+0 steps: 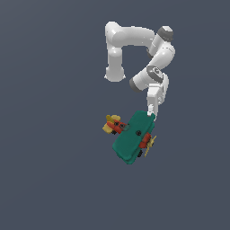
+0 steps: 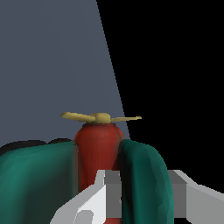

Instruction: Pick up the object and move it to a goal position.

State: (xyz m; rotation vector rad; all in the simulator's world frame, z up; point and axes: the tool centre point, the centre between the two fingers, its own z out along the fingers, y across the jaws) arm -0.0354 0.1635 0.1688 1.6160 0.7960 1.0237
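Flat grey ground point(image 1: 45, 179); claw point(image 1: 152, 116) around smooth rounded biplane point(image 1: 132, 138) wing.

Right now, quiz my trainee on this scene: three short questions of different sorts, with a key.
1. True or false: the gripper has its fingers on either side of a green wing of the toy plane.
2. What colour is the propeller? A) black B) yellow C) white
3. Fill in: in the wrist view, the body behind the propeller is ____.

Key: 1 true; 2 B; 3 red.
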